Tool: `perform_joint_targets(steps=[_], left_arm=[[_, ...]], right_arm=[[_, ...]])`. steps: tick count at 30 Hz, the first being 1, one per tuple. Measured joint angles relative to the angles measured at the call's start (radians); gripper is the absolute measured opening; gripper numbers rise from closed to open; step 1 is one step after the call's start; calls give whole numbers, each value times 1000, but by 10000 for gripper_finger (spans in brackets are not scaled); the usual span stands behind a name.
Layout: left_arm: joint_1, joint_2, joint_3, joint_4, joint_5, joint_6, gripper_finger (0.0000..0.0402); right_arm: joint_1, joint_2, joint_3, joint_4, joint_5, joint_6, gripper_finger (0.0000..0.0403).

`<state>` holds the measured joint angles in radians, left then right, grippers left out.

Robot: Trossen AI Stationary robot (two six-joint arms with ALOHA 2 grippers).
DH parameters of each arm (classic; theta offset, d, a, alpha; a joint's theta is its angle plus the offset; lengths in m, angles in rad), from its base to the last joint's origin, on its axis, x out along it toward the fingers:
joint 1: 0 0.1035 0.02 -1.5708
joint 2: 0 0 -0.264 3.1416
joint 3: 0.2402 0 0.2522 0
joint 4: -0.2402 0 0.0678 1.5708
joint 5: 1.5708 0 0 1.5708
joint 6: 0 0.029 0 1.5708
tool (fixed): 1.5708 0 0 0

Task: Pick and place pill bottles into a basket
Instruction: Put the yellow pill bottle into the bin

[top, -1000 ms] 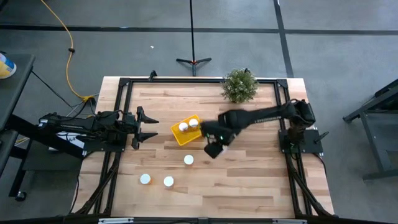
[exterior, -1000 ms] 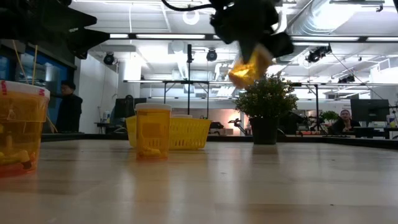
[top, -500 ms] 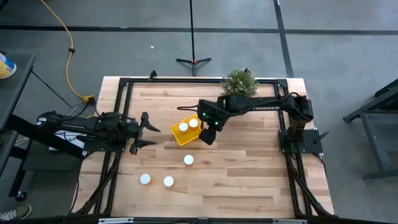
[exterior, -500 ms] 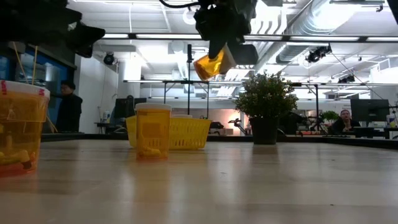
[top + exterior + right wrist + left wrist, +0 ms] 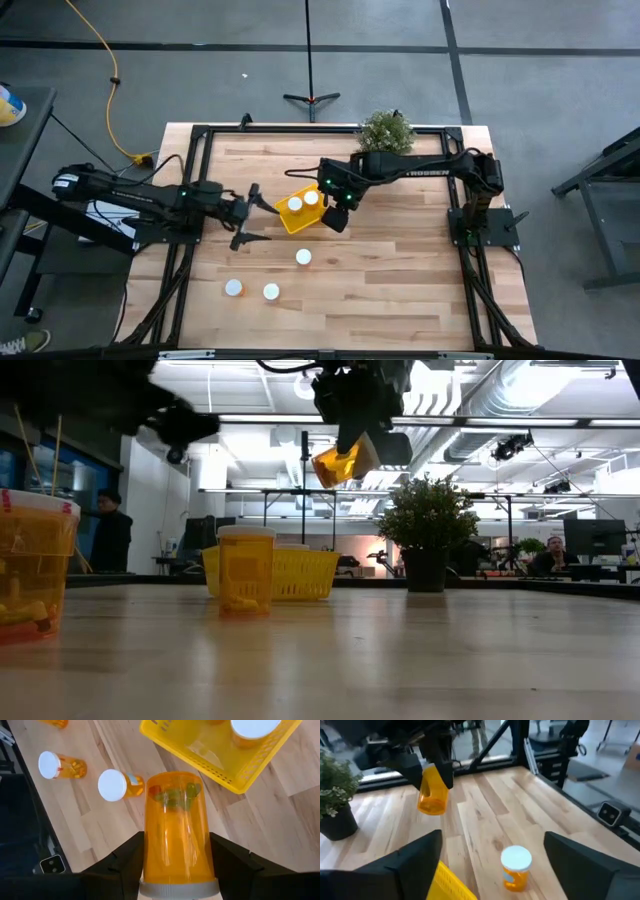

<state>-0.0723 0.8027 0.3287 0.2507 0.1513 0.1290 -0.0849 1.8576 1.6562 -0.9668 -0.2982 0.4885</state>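
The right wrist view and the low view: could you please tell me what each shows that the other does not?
Only the right wrist view shows two capped bottles and the basket's inside from above. Only the low view shows the potted plant, people in the room, and how high the carried bottle hangs. Both show the right end effector holding an orange pill bottle by the yellow basket.

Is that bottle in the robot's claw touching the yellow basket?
Apart. In the low view the pill bottle in the right gripper hangs well above the basket.
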Motion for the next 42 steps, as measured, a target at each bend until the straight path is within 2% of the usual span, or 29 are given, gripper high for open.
perform_joint_targets(steps=[2, 9, 12, 20, 24, 31, 42], left_arm=[[0, 79, 70, -50, -1, 17, 395], [0, 348, 302, -265, -39, 169, 368], [0, 415, 350, -271, -58, 206, 368], [0, 468, 358, -9, -62, 180, 376], [0, 506, 357, 26, -77, 201, 376], [0, 588, 356, 104, -245, 250, 376], [-2, 608, 356, 180, -269, 246, 376]], right_arm=[[0, 0, 0, 0, -8, -1, 192], [0, 0, 0, -4, -32, -19, 192], [0, 0, 0, -17, -50, -22, 192], [0, 0, 0, -19, -83, -74, 192], [-2, 0, 0, -21, -96, -75, 192], [-13, 0, 0, -20, -97, -79, 192], [-64, 0, 0, -1, -87, -89, 192]])
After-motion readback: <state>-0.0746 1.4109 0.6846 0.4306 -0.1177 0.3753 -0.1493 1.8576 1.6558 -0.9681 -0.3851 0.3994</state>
